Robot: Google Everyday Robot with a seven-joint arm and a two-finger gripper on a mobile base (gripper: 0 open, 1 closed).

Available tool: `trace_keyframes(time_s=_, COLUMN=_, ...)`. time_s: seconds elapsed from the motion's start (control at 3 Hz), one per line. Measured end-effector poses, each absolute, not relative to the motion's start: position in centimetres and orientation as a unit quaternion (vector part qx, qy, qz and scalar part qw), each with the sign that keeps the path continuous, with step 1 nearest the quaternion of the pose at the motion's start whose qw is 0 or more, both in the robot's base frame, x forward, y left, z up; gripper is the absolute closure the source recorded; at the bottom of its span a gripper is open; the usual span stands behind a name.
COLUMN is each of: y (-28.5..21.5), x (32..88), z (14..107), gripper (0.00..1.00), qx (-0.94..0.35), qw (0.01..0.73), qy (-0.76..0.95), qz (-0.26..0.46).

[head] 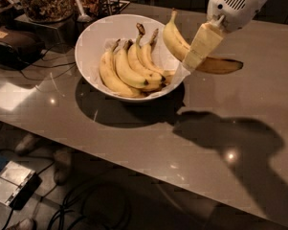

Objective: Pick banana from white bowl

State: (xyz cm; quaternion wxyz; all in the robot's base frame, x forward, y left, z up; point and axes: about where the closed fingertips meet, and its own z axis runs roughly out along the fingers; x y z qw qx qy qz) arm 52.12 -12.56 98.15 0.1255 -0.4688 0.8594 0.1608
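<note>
The white bowl (88, 42) stands on the grey table at the upper left, lined with crumpled white paper. Several yellow bananas with dark stem tips (127, 70) lie in it. My gripper (197, 51) hangs over the bowl's right rim, shut on the banana (174, 41). That banana is large and curved, held clear of the bowl, with its pale stem pointing up and its browner far end (225, 66) pointing right over the table. One pale finger (204, 42) crosses in front of it.
A glass jar of brown food (43, 1) and a spoon (81, 8) stand behind the bowl. A black device (14, 44) with a cable sits at the left. The table's front edge runs diagonally; cables and a box (12, 183) lie on the floor.
</note>
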Motion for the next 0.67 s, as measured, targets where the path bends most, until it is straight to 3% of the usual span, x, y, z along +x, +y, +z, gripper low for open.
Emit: trace_keyframes(time_s=0.67, y=-10.32, x=54.0, z=97.99, gripper=1.0, qx=-0.486, qw=0.144, qy=0.845, qz=0.17)
